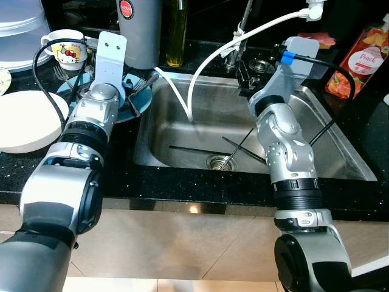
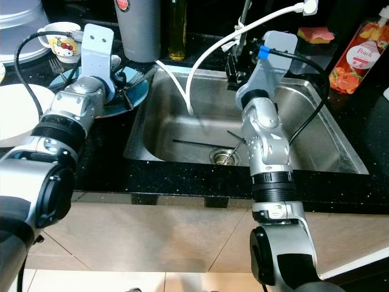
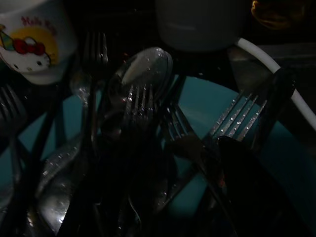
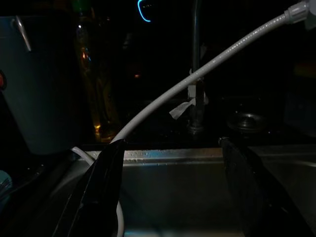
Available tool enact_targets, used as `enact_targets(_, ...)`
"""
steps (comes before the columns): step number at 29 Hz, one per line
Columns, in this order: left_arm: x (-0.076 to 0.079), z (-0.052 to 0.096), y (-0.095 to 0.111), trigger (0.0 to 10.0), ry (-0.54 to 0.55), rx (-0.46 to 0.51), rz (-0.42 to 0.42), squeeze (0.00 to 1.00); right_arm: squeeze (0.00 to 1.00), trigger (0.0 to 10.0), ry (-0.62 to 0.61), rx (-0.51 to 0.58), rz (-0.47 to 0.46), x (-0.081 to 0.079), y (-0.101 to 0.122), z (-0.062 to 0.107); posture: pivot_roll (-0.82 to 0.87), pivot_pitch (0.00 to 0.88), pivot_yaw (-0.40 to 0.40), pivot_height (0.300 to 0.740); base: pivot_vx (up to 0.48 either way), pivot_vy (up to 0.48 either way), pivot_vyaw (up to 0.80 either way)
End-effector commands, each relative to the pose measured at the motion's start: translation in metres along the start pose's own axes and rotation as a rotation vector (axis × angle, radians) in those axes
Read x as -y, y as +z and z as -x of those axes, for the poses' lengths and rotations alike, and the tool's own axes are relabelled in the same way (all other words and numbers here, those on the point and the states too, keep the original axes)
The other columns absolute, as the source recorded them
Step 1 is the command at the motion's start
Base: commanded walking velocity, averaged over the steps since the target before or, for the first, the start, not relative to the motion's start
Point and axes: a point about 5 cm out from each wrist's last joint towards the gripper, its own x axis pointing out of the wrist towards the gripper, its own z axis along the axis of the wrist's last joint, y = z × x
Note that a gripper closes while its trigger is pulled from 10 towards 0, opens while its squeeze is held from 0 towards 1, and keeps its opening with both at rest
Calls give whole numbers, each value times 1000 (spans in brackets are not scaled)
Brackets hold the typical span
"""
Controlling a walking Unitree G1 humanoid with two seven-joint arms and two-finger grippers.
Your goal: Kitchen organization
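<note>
I can read "Peach" in dark letters on the red-and-orange drink carton (image 1: 363,59) standing on the black counter right of the sink. In the left wrist view, the white ceramic mug (image 3: 34,42) carries "Hello Kitty" in red script above its cartoon picture. The grey cylindrical canister (image 1: 139,31) bears a round red label whose lettering I cannot make out.

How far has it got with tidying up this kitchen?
Early, it seems. Forks and spoons lie piled on the teal plate, where the left gripper reaches. Chopsticks lie in the sink. The right gripper is open above the sink, holding nothing.
</note>
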Motion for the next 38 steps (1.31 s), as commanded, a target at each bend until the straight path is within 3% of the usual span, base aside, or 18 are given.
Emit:
enact_targets(1,-1,0,2,10000,-8,-23,26,0,0,10000,-15,0,-7,4,0,2,208,55,-74,740,0,0,0)
enact_targets(5,-6,-1,-5,10000,13,-80,113,0,0,10000,-19,1,-7,5,1,2,207,56,-72,740,0,0,0)
enact_targets(9,-12,-1,-8,10000,48,-97,122,0,0,10000,-21,1,-7,5,1,2,207,59,-73,740,0,0,0)
enact_targets(11,-18,-1,-11,9529,85,-113,119,0,0,10000,-19,0,-8,5,0,2,209,60,-74,740,0,0,0)
enact_targets(18,-18,-1,-12,9882,79,-118,121,0,0,10000,-21,2,-9,5,1,2,209,61,-72,740,0,0,0)
enact_targets(22,-6,-1,9,9922,6,1,77,0,0,10000,-24,4,-11,5,2,2,208,60,-69,740,0,0,0)
enact_targets(24,-9,0,16,10000,41,54,30,0,0,10000,-26,5,-12,5,2,2,207,61,-68,740,0,0,0)
enact_targets(29,-15,0,18,10000,75,60,36,0,0,10000,-26,4,-12,6,1,2,209,61,-70,740,0,0,0)
enact_targets(35,-21,-1,7,10000,77,-22,134,0,0,10000,-24,6,-15,5,2,2,210,63,-69,740,0,0,0)
enact_targets(38,-24,-1,1,9490,83,-60,171,0,0,10000,-25,6,-14,5,2,3,210,64,-69,740,0,0,0)
